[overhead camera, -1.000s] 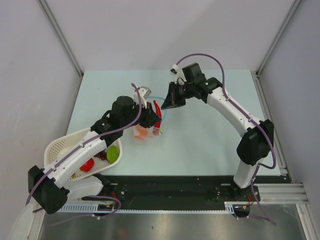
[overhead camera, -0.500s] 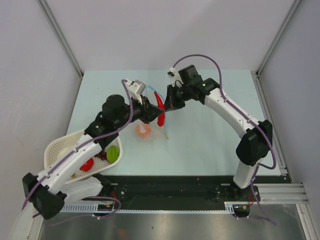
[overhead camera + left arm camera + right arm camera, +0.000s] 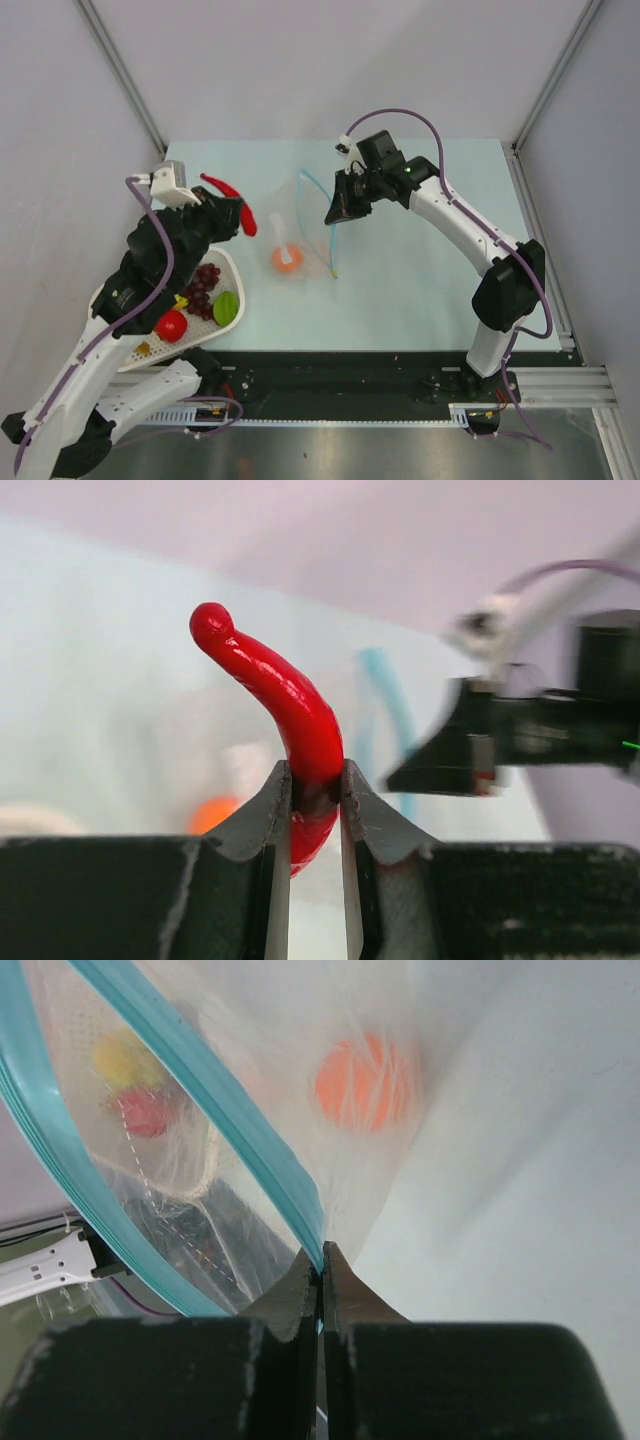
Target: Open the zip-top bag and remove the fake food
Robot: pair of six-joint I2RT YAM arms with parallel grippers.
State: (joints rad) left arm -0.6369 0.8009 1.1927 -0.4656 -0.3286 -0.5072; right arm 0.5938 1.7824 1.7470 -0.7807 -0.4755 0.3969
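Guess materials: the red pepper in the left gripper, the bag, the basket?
The red pepper is likely hard moulded plastic with a glossy finish: sharp highlights run along its curve. The bag is thin clear film, crinkled, with the orange ball showing through; its teal strip looks like thicker plastic. The basket is white with a perforated mesh wall, probably rigid plastic, though it is too small here to be sure.

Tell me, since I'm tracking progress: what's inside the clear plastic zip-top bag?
One orange ball shows through the clear plastic zip-top bag; crinkled folds near its bottom could hide something smaller.
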